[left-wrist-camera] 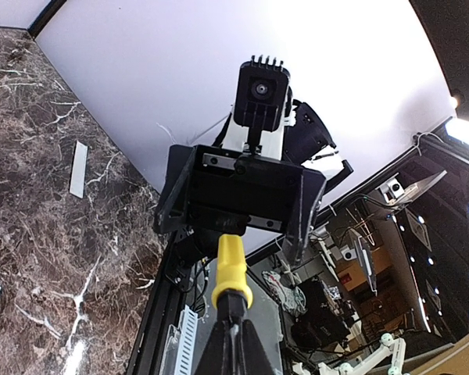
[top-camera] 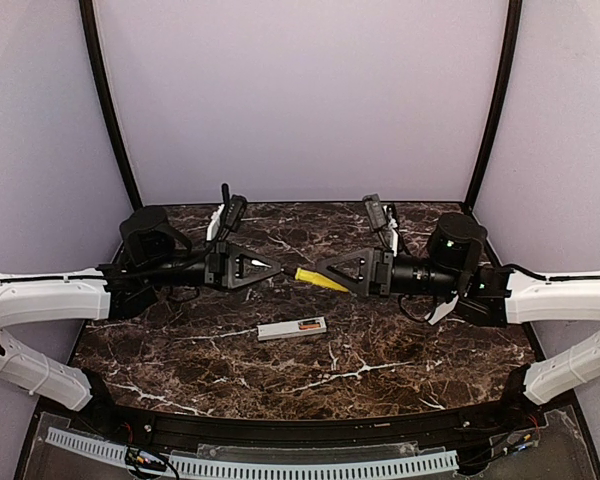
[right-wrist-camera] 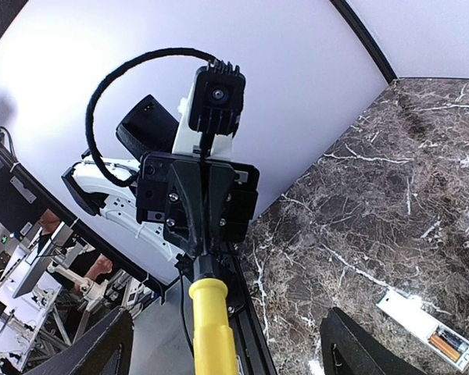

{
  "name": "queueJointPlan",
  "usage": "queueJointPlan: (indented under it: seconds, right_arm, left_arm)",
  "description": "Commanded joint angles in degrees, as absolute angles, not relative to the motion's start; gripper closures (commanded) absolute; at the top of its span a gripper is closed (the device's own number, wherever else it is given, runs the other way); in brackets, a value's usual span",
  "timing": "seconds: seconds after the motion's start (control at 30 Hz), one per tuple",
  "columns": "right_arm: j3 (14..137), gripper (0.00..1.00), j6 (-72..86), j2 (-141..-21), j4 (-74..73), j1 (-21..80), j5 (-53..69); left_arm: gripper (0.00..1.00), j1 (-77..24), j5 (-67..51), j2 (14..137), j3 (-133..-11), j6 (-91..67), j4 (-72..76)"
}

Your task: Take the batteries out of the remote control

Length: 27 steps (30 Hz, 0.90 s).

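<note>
Both arms reach in level over the middle of the table, wrists facing each other above the marble. My left pincer is clamped tight on the dark shaft of the screwdriver. Its yellow handle points into my right pincer, whose jaws stand wide either side of the handle, not touching. The remote control lies flat nearer the front edge, about centre, bay up. The batteries sit in its right part. Bare marble all round it; walls hem the back and sides. Battery print too small to read.
</note>
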<state>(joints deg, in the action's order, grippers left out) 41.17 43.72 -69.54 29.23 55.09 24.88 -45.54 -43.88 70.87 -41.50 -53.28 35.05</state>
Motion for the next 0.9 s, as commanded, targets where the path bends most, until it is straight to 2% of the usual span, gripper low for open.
queueJointPlan:
  seconds: [0.0, 0.17, 0.27, 0.53, 0.87]
  right_arm:
    - [40.69, 0.2, 44.77, -69.0, 33.41, 55.63, 24.34]
    - [40.99, 0.27, 44.84, -69.21, 33.05, 55.7, 24.74]
    - [41.66, 0.38, 44.55, -69.64, 32.11, 55.79, 25.03]
    - [42.45, 0.53, 43.25, -70.46, 29.87, 56.24, 25.35]
    - [42.42, 0.56, 43.05, -70.66, 30.3, 56.47, 26.02]
  left_arm:
    - [1.0, -45.79, -42.55, 71.62, -41.04, -54.99, 39.54]
    - [1.0, -46.09, -40.91, 72.97, -41.24, -55.74, 41.61]
    - [1.0, -46.24, -40.92, 73.71, -41.81, -55.91, 41.97]
    - [1.0, -47.41, -40.5, 74.46, -43.95, -53.24, 37.71]
    - [1.0, -47.55, -39.42, 75.0, -42.4, -56.27, 42.56]
